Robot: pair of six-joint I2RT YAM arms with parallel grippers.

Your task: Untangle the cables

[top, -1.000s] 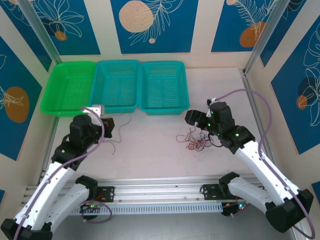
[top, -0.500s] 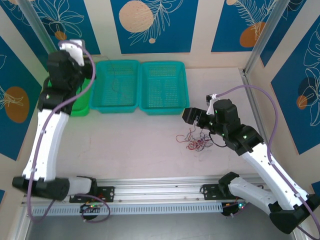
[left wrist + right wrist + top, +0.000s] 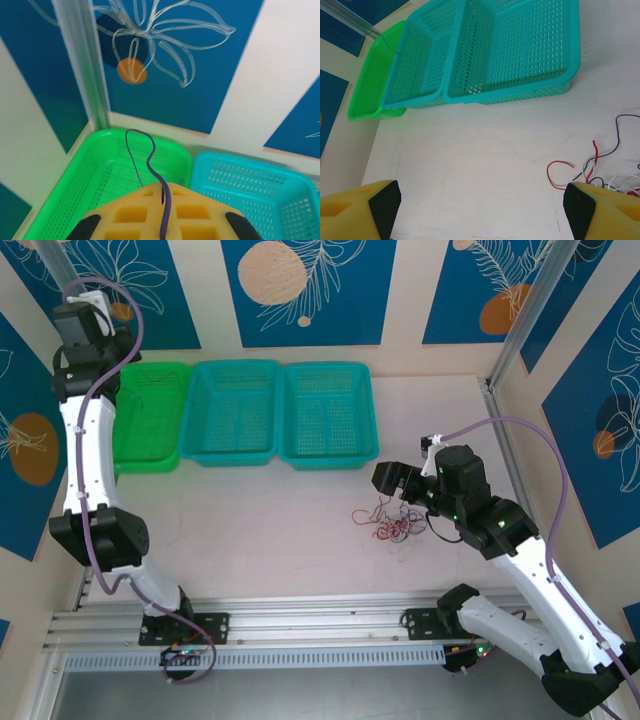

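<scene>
Since the earlier frame the left arm has been swinging from the table's near-left area up to the far-left corner, and the left gripper (image 3: 162, 199) is now hanging above the green basket (image 3: 100, 167), its jaws pressed together on a single dark wire (image 3: 150, 157) that is curling down toward the basket floor. The right gripper (image 3: 480, 210) is hovering high over the table (image 3: 280, 530) with its jaws standing wide and nothing between them. The remaining cables (image 3: 392, 522), red, dark and whitish strands, are lying in a loose tangle on the table just beside and partly beneath that gripper; its wrist view is showing them at the right finger (image 3: 607, 207). The two teal baskets (image 3: 235, 367) (image 3: 325, 368) are looking empty.

Likely hazards: the springy wire may be clinging to the pads or draping over the rim on release. The wide right jaws may be closing on several strands together, so dragging the whole tangle or tightening its loops.
</scene>
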